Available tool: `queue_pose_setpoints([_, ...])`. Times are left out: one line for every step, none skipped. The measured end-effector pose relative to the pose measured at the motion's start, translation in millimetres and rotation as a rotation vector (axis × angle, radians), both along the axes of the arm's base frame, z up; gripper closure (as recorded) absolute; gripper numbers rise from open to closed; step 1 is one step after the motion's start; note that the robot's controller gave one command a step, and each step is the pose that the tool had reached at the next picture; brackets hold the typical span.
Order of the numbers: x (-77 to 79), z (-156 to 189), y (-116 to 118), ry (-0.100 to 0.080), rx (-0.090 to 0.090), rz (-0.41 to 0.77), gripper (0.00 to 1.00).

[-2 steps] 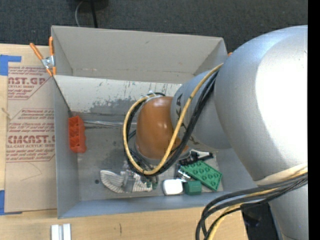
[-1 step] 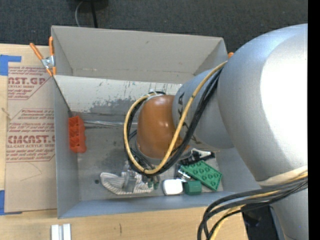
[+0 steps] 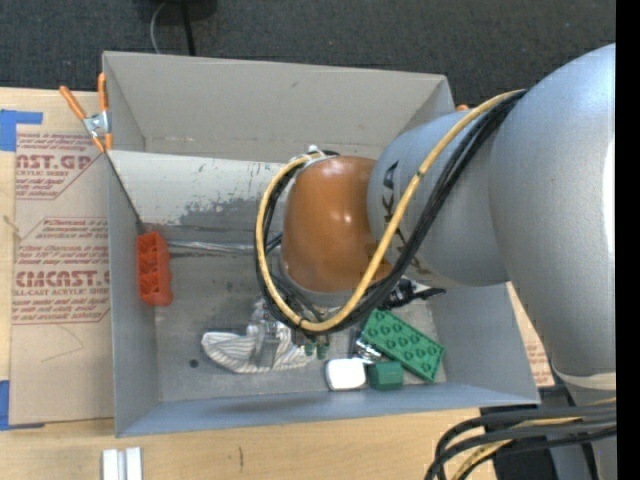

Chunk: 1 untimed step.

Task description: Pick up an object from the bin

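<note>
The big grey arm [image 3: 520,198] is reaching in from the right, its orange cover [image 3: 325,223] hanging over the middle of the grey bin [image 3: 270,98]. The tool [image 3: 268,340] is sitting right over a crumpled grey-and-white striped cloth [image 3: 232,350] lying by the bin's near edge. Is it spread or pressed together? I cannot tell. A green studded plate [image 3: 405,343] is lying toward the near right corner, an orange brick [image 3: 153,268] is resting by the left wall, and a small white piece [image 3: 346,374] is sitting just beside a little green block [image 3: 385,375].
</note>
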<state>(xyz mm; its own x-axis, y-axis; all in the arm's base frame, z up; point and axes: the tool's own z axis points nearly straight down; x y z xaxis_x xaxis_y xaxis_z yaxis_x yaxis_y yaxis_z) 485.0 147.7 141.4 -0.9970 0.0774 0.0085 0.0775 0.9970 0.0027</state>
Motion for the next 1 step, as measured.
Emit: queue_pose_setpoints([1.5,34.0,-2.9,0.000,0.000,-0.038,1.00])
